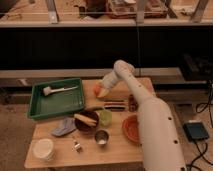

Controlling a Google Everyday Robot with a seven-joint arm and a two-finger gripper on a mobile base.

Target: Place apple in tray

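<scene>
The apple [97, 89], small and orange-red, is at the table's back middle, just right of the green tray [39, 111]. My gripper [103, 91] is right at the apple, reaching down from the arm on its right side and touching it. I cannot tell whether the apple rests on the table or is held. The tray stands at the table's back left and holds a white brush [57, 90].
In front of the apple are a dark bar [115, 105], a dark bowl with yellow pieces [86, 121], a green cup [105, 117], a metal cup [101, 137] and an orange bowl [131, 128]. A blue cloth [63, 127] and a white container [43, 148] sit front left.
</scene>
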